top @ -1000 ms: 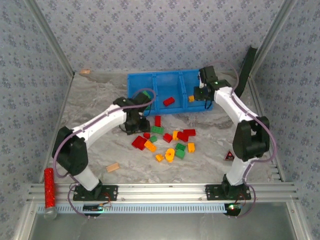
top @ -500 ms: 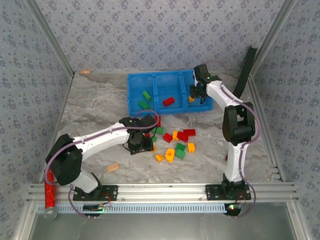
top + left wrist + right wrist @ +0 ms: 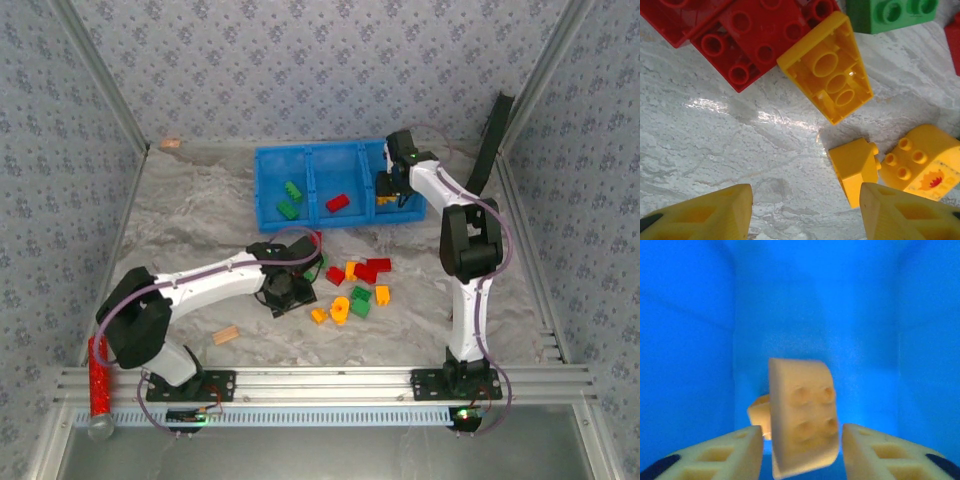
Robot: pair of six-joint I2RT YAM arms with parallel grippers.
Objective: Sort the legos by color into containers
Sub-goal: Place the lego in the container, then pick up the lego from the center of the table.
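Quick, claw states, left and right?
Left claw: open, holding nothing.
Right claw: yellow brick between its fingers; whether gripped cannot be told.

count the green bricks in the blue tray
2, both in the left compartment of the tray: one green brick toward the back, a second green brick near the front wall. The right arm covers part of the right compartment, so another could be hidden.

tray (image 3: 262,185): bright blue | legos (image 3: 372,268): red, green, yellow-orange | table (image 3: 190,220): grey marbled | walls (image 3: 300,70): blue floral
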